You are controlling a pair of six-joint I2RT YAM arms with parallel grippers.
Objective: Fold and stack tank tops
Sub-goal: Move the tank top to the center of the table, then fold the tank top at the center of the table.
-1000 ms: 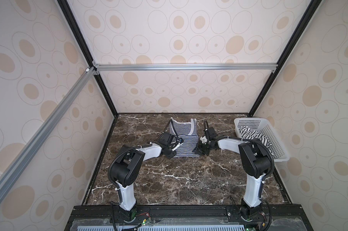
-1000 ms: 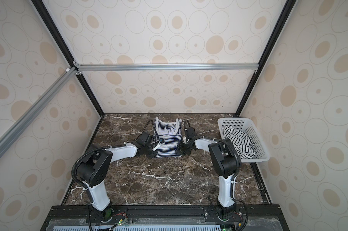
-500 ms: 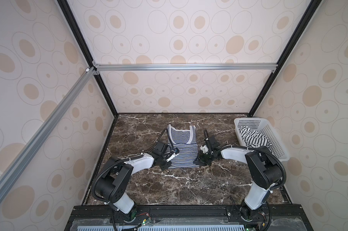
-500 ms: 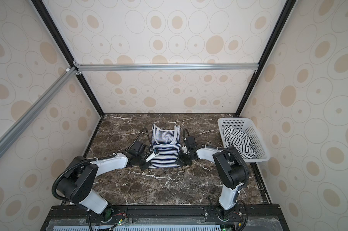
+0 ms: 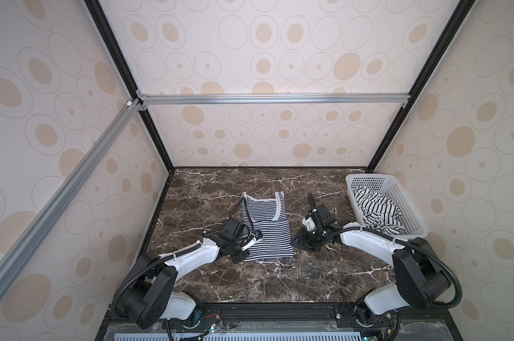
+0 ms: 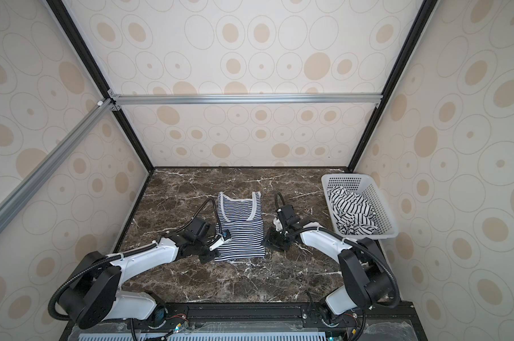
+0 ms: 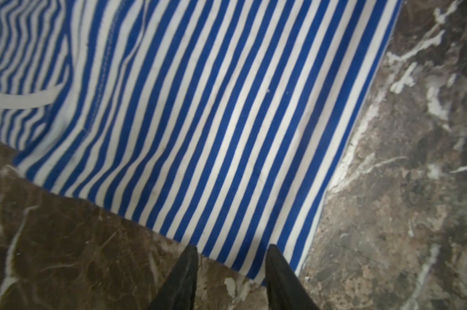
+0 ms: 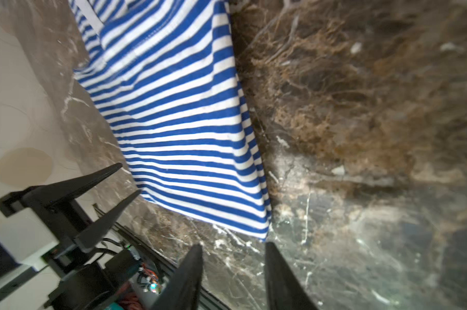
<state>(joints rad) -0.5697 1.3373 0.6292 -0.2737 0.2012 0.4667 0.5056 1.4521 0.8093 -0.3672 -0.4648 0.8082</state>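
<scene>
Tank top (image 5: 268,236), fine navy-and-white stripes with white trim, lies flat mid-table (image 5: 250,290), straps toward the back wall, hem toward the robot. Left pincer (image 7: 232,257) jaws apart, empty, tips at the hem's left corner. Right pincer (image 8: 232,253) also apart, empty, over bare table just beside the right corner. Wider-striped top (image 5: 377,209) crumpled in white basket (image 5: 399,192), far right.

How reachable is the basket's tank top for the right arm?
Probably yes: the black-striped tank top lies heaped in the open-topped basket on that arm's side; the right pincer is open and empty, nothing visibly between them.
</scene>
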